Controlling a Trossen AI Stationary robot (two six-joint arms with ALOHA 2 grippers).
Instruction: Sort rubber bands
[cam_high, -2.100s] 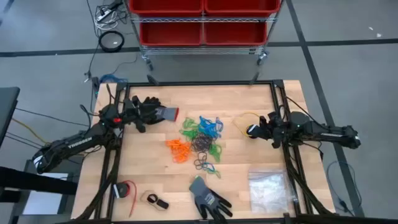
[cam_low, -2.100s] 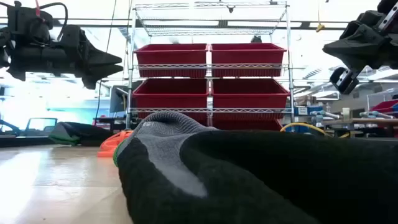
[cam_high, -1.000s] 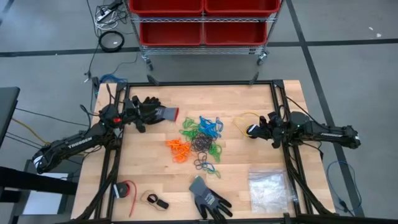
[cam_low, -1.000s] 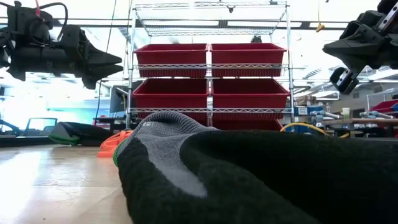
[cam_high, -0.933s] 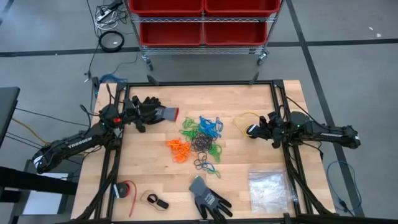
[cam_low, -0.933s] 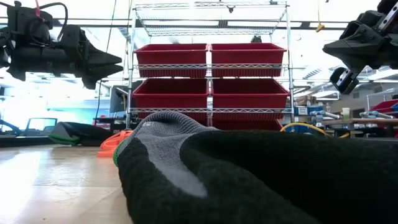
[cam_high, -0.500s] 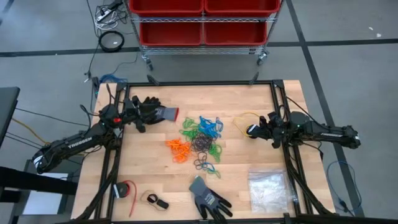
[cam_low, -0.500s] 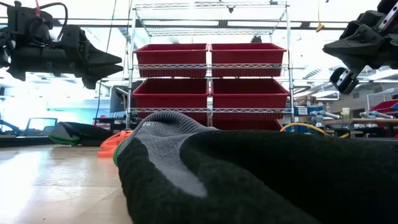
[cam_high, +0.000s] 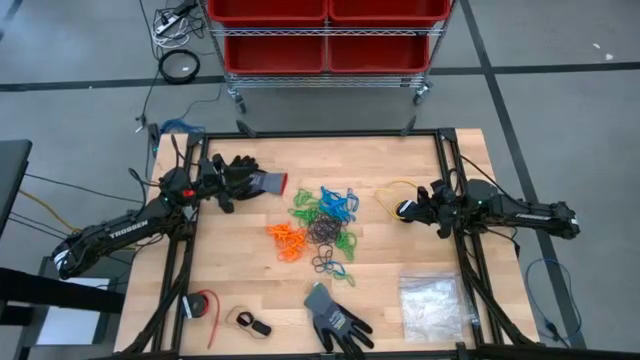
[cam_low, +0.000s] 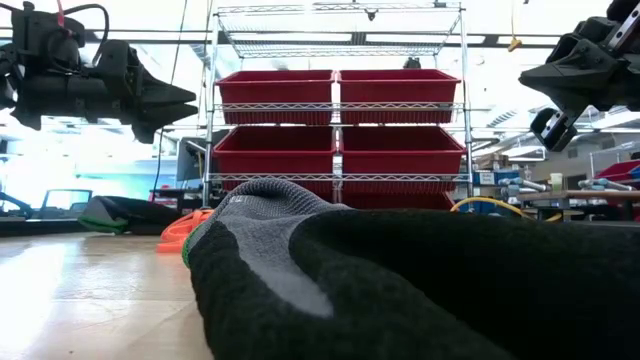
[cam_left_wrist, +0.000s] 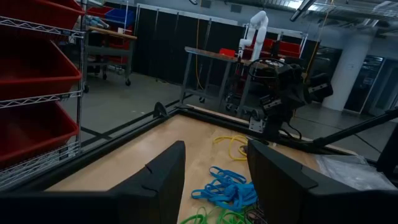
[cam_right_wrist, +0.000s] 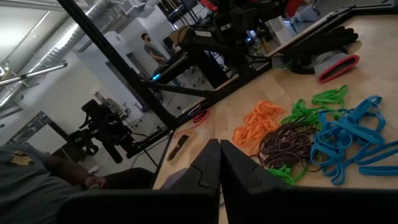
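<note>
The rubber bands (cam_high: 320, 228) lie in a loose heap on the middle of the wooden table, in orange (cam_right_wrist: 258, 124), green (cam_right_wrist: 326, 98), blue (cam_left_wrist: 227, 190) and dark (cam_right_wrist: 289, 146) clusters. My left gripper (cam_high: 218, 186) hovers open at the table's left, above a black glove with a red cuff (cam_high: 255, 181). Its fingers (cam_left_wrist: 214, 155) point toward the heap with nothing between them. My right gripper (cam_high: 404, 210) hangs shut at the table's right, clear of the table, beside a yellow rubber band. Its fingers (cam_right_wrist: 219, 149) also point at the heap.
A second grey and black glove (cam_high: 336, 318) lies at the near edge and fills most of the low view (cam_low: 400, 290). A clear bag (cam_high: 432, 300) lies at the near right. A red roll (cam_high: 201, 304) and a small dark piece (cam_high: 252, 324) lie near left. Red bins (cam_high: 325, 30) stand beyond the far edge.
</note>
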